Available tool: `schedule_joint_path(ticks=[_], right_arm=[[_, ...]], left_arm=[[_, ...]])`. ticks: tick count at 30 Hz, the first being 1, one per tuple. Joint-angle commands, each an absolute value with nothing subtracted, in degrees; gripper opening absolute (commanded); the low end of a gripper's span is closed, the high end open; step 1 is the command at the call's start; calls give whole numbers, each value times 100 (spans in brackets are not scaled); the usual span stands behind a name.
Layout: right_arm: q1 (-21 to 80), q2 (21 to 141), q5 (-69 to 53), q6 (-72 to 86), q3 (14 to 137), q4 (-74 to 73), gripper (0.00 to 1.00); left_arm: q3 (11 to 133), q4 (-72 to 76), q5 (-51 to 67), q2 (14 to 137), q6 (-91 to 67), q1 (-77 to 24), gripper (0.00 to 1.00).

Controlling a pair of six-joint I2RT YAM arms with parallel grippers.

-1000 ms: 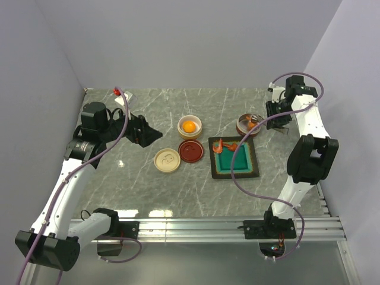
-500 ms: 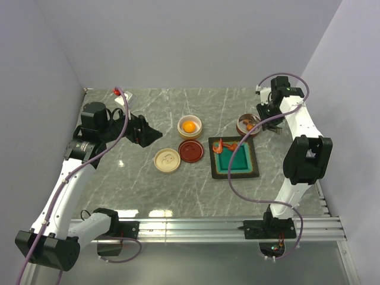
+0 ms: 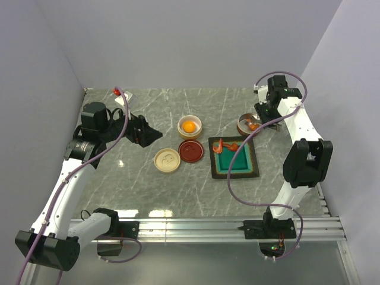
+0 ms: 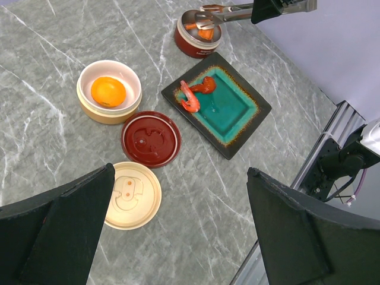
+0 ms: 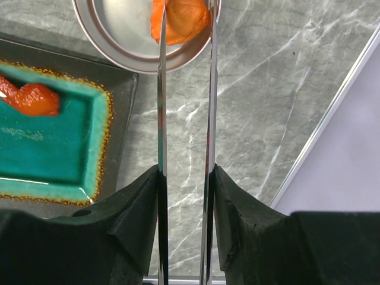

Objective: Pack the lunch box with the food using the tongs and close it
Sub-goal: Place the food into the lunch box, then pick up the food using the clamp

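Observation:
My right gripper [image 5: 185, 178] is shut on the silver tongs [image 5: 161, 119], one slim arm against each finger. The tong tips flank a red-orange shrimp-like piece [image 5: 183, 18] inside the steel-lined red bowl [image 3: 247, 123] of the lunch box. Two more shrimp pieces [image 4: 195, 94] lie on the corner of the teal tray [image 3: 235, 159]. The round orange piece [image 3: 189, 126] sits in the cream bowl [image 3: 190, 120]. A red lid [image 3: 190, 151] and a cream lid [image 3: 167, 160] lie flat beside them. My left gripper [image 4: 181, 172] hovers open and holds nothing, left of the bowls.
The grey walls close in on the left, back and right. The table's right edge runs to the right of the red bowl. The aluminium rail [image 3: 202, 225] with the arm bases lines the near edge.
My right arm has turned the tongs a little over the red bowl. The left arm has not moved.

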State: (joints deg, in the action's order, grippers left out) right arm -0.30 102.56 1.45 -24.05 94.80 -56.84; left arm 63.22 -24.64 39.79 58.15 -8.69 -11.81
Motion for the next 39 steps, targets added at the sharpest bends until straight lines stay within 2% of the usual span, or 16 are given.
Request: schedule_joint_path(ticks=[1, 9, 15, 22, 27, 31, 39], right_arm=[[-26, 9897, 325, -2452, 9492, -5467, 45], [-26, 9826, 211, -2391, 9711, -5607, 52], [113, 9747, 18, -2320, 10063, -5844, 51], [158, 9449, -931, -2294, 10696, -6836, 50], [342, 8852, -1519, -2337, 9889, -7022, 49], [685, 8500, -1477, -2768, 9168, -6734, 49], [967, 8982, -1187, -3050, 8903, -6522, 48]], left_arm=[[6407, -2294, 4078, 5766, -835, -1160, 99], [6416, -2294, 4096, 5757, -861, -1151, 99], [6460, -2329, 4087, 5739, -853, -1160, 99], [6460, -2443, 4087, 5730, -791, -1151, 99], [6399, -2417, 4122, 5695, -765, -1151, 99], [6381, -2426, 4201, 5730, -765, -1151, 99], [6407, -2443, 4192, 5731, -791, -1160, 100]])
